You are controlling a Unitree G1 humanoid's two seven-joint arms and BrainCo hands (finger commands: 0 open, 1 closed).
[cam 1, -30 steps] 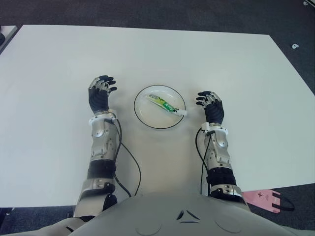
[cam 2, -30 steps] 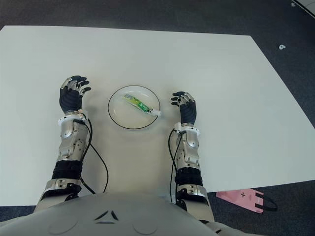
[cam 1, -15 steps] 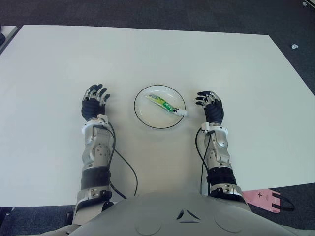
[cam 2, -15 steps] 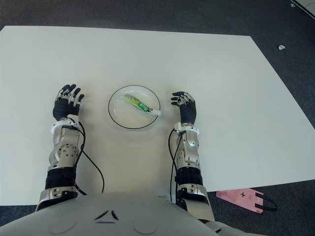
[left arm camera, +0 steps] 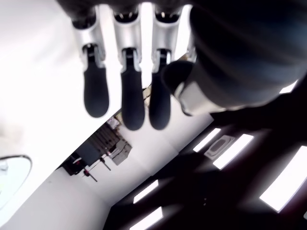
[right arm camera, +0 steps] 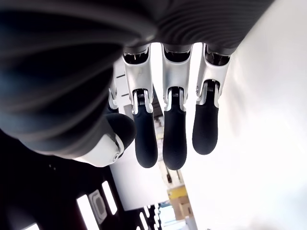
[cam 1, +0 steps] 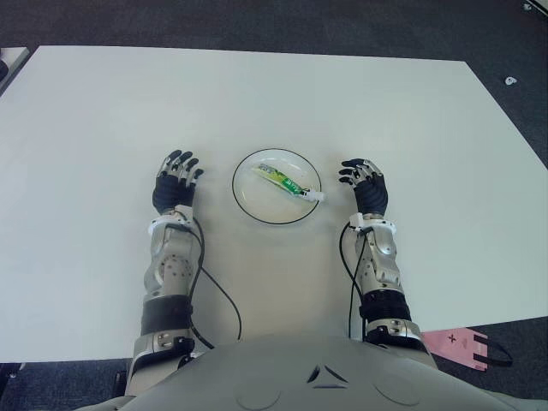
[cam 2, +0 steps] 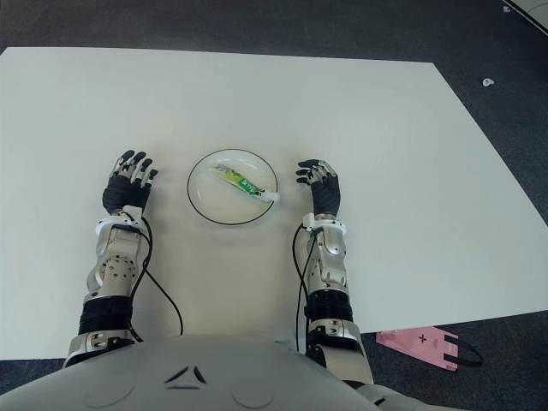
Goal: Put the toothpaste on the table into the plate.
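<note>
- Pink tag [cam 1: 458,347]: lies on the dark carpet [cam 1: 514,360] just off the near right corner of the table, closest to the robot.
- Left hand [cam 1: 175,183]: shows over the white table [cam 1: 103,111], left of the plate. Its wrist view shows the fingers extended and slightly spread, with nothing held.
- Right hand [cam 1: 366,186]: shows right of the plate, near the cap end of the tube. Fingers are extended and relaxed; nothing is in its grip.
- Plate [cam 1: 247,201]: white, dark-rimmed, and set between the two hands.
- Toothpaste tube [cam 1: 286,181]: green and white; it lies diagonally inside the plate, with its white cap at the right rim.
- Step in hand: judged complete, since the tube is already in the plate and both hands are clear of it.
- Next move: no further grasp appears necessary. Any retreat should keep both hands away from the plate rim to avoid nudging it.
- Surface and room: the tabletop is plain white. Dark carpet borders it on the far and right sides, and a small white object [cam 1: 511,81] lies on the carpet at the far right.
</note>
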